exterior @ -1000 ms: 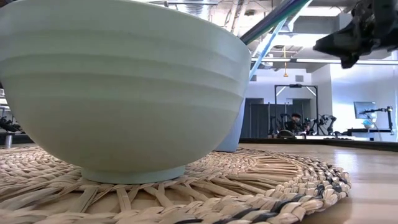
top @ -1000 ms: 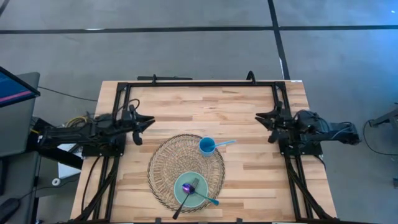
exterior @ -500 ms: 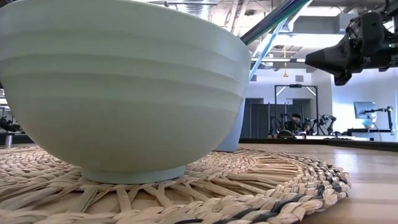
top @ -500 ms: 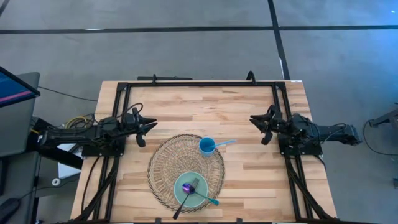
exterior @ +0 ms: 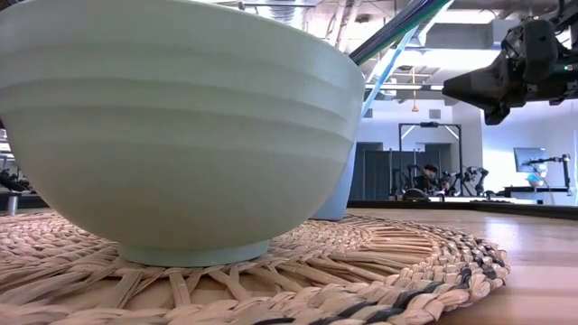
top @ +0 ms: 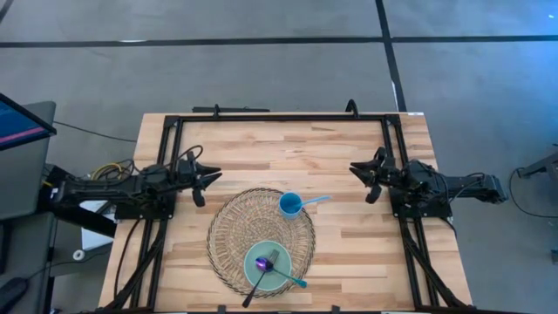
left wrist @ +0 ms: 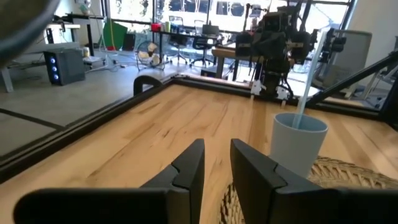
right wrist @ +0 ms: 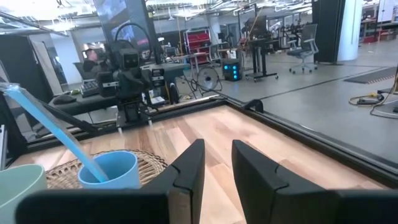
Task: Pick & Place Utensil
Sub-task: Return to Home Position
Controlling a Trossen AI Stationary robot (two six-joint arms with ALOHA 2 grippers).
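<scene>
**A:** Your left tool is hovering at the left side of the table and pointing inward, near the upper left edge of the woven mat. Its fingers are standing slightly apart, with a narrow strip of wood showing between them, and they are gripping nothing.

**B:** Your right tool is mirroring it at the right side of the table, well apart from the mat. Its fingers are also showing a narrow gap and are carrying nothing.

**A:** You are seeing the blue cup standing upright on the mat's upper right part. A blue utensil is leaning out of it toward your right arm.

**B:** The pale green bowl is sitting on the near part of the mat. The black fork is resting in it, with its handle sticking out over the rim toward the table's near edge. A teal spoon is lying in the bowl too, with its handle pointing out to the right. From table height, the bowl is filling most of your view, with the cup partly hiding behind it.
</scene>
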